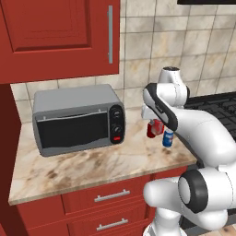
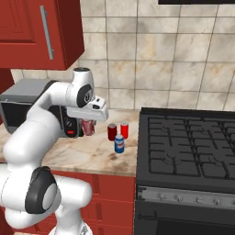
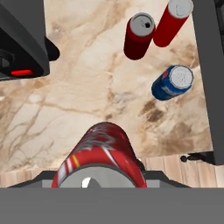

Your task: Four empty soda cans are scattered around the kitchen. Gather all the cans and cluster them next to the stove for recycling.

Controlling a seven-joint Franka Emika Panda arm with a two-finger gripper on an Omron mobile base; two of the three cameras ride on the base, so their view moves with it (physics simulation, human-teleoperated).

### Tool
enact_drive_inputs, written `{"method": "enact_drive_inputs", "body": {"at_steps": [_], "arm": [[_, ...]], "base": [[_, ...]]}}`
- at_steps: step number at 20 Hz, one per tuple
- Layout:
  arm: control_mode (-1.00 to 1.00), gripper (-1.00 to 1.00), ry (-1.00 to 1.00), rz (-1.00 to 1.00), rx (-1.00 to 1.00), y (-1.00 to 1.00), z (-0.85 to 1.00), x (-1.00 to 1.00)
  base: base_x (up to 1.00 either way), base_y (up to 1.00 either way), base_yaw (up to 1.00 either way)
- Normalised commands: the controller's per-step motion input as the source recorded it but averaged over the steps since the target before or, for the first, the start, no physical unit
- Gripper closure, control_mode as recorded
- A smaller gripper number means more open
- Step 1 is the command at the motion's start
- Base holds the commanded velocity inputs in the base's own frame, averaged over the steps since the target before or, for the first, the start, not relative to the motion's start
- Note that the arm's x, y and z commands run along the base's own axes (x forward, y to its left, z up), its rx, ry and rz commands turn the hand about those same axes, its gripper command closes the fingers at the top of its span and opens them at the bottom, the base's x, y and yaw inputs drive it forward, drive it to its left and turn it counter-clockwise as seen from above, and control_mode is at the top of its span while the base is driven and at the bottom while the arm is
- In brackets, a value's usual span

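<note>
Your jaws are clamped on a red soda can (image 3: 99, 157), apparently held above the counter (image 2: 87, 153). Three more cans cluster just beside the stove (image 2: 188, 142): two red, one blue (image 2: 119, 144).

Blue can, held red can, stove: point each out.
blue can (image 3: 172, 82), hand view, on its blue side wall.
held red can (image 3: 103, 151), hand view, on its printed side.
stove (image 2: 186, 142), right base view, on the dark grates.
</note>
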Motion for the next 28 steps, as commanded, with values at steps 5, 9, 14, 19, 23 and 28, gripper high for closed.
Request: {"method": "enact_drive_inputs", "body": {"at_steps": [5, 9, 14, 19, 23, 28], "arm": [[-1.0, 1.0, -0.05, 0.0, 0.0, -0.01, -0.19, 0.21], [-1.0, 1.0, 0.0, 0.0, 0.0, 0.0, -0.24, 0.23], [-1.0, 1.0, 0.0, 0.0, 0.0, 0.0, -0.27, 0.19], [-1.0, 1.0, 0.0, 0.0, 0.0, 0.0, -0.33, 0.13], [-1.0, 1.0, 0.0, 0.0, -0.01, 0.0, -0.29, 0.15], [-1.0, 1.0, 0.0, 0.0, 0.0, -0.03, -0.2, 0.19]], "base": [[0.0, 0.0, 0.0], [0.0, 0.0, 0.0], [0.0, 0.0, 0.0], [0.0, 0.0, 0.0], [0.0, 0.0, 0.0], [0.0, 0.0, 0.0]]}}
